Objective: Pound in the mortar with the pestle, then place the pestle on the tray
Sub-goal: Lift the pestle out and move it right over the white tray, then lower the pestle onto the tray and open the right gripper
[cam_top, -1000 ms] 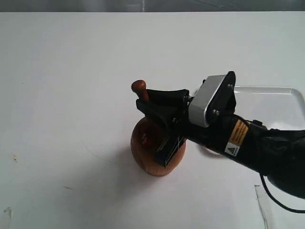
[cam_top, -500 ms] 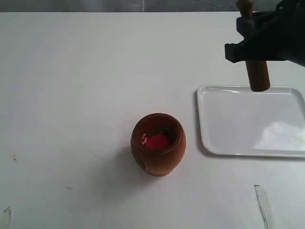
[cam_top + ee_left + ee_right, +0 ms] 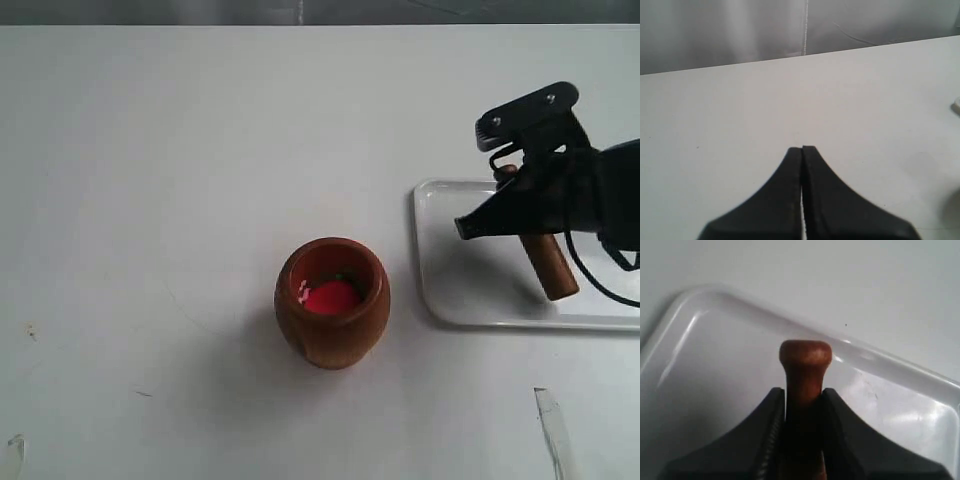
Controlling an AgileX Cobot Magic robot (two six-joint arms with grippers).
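Observation:
The reddish-brown wooden mortar [image 3: 332,302] stands upright on the white table, red contents showing inside. To its right lies the flat white tray [image 3: 470,290]. My right gripper [image 3: 512,205] is shut on the pestle [image 3: 548,262], which hangs tilted low over the tray, thick end down. In the right wrist view the pestle [image 3: 805,365] shows its round knob beyond my right gripper [image 3: 804,392], with the tray [image 3: 715,350] beneath. My left gripper [image 3: 802,149] is shut with nothing in it, over bare table, and does not show in the exterior view.
A strip of clear tape [image 3: 553,430] lies on the table near the front right. Small marks [image 3: 30,330] dot the table at the left. The table's far edge meets a grey backdrop [image 3: 805,30].
My right gripper lifted the pestle out of the mortar, carried it right and up, and has now lowered it, tilted, over the tray. The mortar has stayed put.

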